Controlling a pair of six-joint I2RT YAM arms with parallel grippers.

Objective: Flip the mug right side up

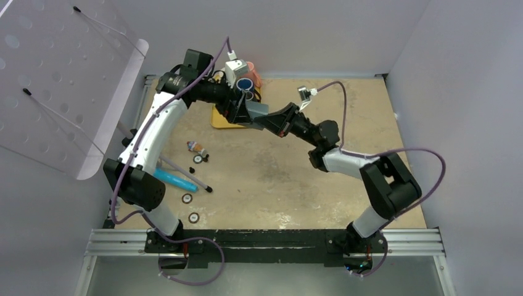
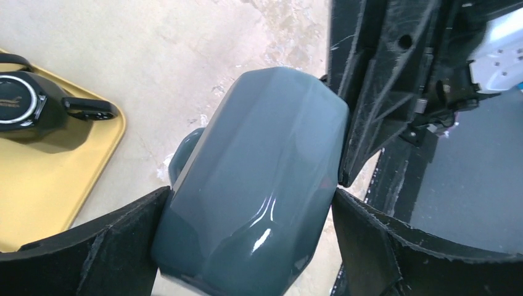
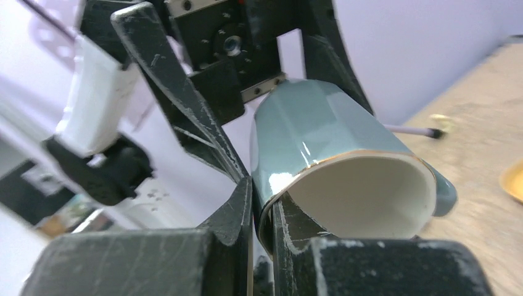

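Top view: your two arms meet over the far left part of the counter, just beside the near corner of the yellow tray. The blue-grey mug lies on its side between them and appears lifted off the counter. Right wrist view: you look straight into the mug's white mouth, edged with a thin gold line. The jaws of the right gripper are closed on the rim, one finger inside the wall and one outside. The handle sticks out on the far side from that pinch. Left wrist view: the mug fills the space between the jaws of the left gripper, which stand wide on either side of its faceted body. You cannot tell whether they press the mug or only flank it. The handle shows at the mug's left edge, and the right gripper's black frame crosses the upper right. On the tray sits a black object with a round face. In the top view, a blue cup stands at the tray's far end.
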